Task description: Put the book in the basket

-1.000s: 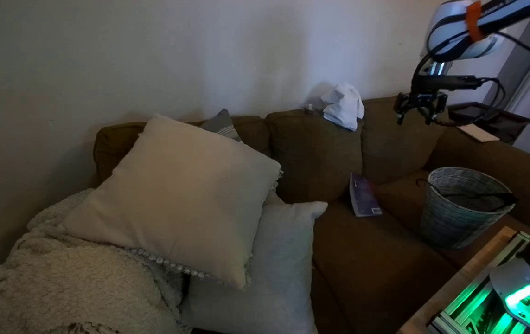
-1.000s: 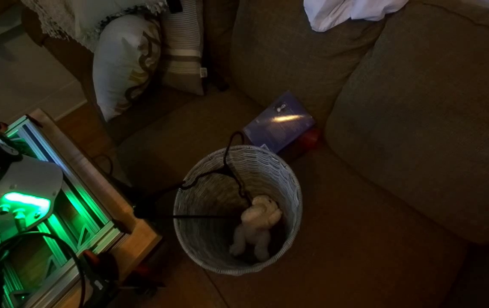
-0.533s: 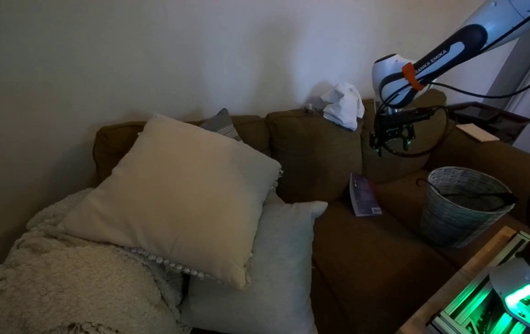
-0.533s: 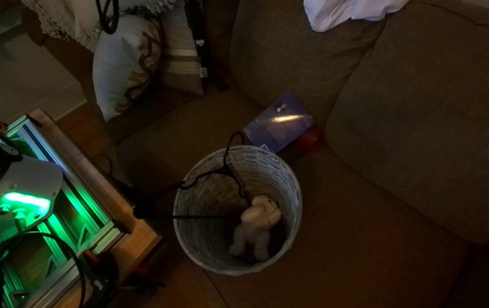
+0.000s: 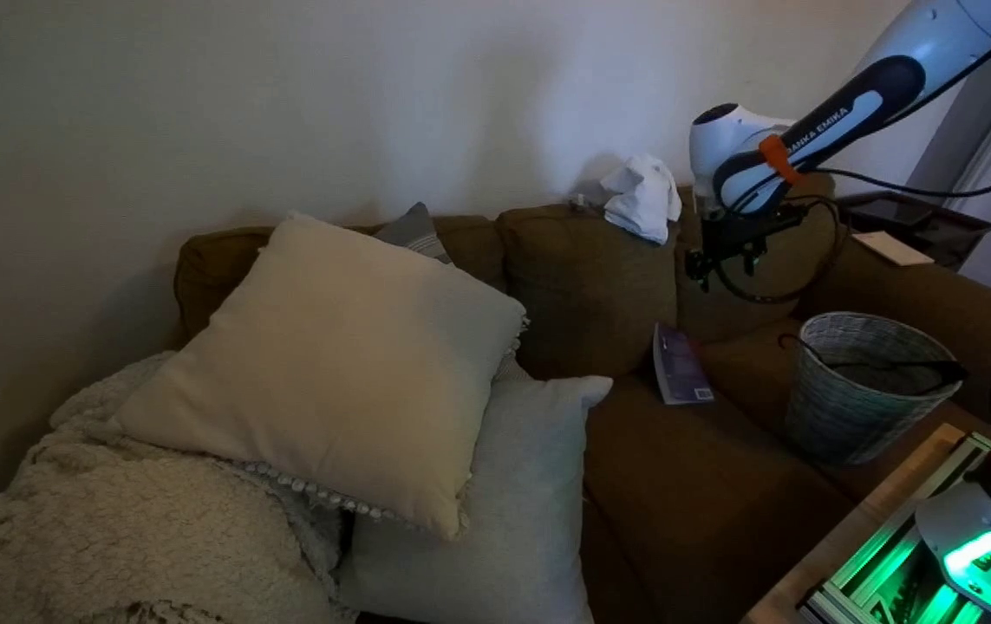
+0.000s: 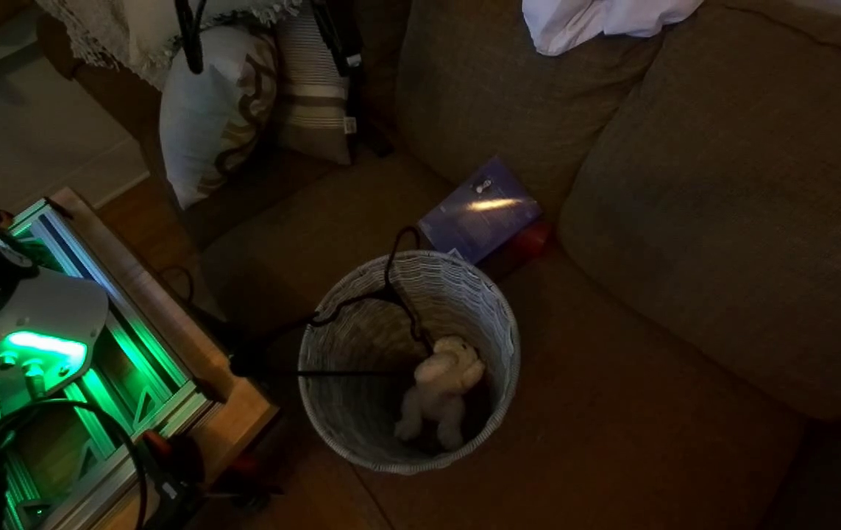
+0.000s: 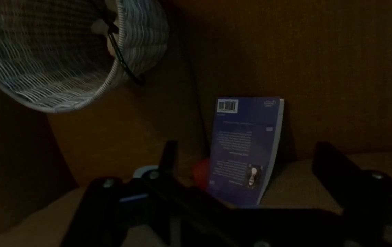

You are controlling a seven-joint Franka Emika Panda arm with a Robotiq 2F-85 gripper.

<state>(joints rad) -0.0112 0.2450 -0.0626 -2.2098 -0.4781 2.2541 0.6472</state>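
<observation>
The book, with a purple-blue back cover, rests on the sofa seat and leans at the back cushion. It shows in both exterior views [image 5: 681, 368] [image 6: 475, 213] and in the wrist view [image 7: 244, 137]. The light wicker basket stands on the seat beside it, in both exterior views [image 5: 846, 420] [image 6: 502, 353] and at the upper left of the wrist view [image 7: 146, 37]. My gripper [image 5: 726, 270] hangs above the sofa, higher than the book. In the wrist view my gripper [image 7: 246, 146] has its fingers wide apart, with nothing between them; the book lies beyond, partly hidden by the gripper body.
A white soft toy [image 6: 441, 386] lies in the basket, and a black hanger [image 6: 391, 294] sticks out over its rim. A red thing [image 6: 534, 239] lies partly under the book. Pillows [image 5: 339, 373] fill one sofa end. A white cloth [image 5: 644, 199] hangs on the backrest.
In an exterior view my arm and gripper have come left and down over the sofa, mostly in the first half second, then shifted slightly and tilted. Book and basket have not moved.
</observation>
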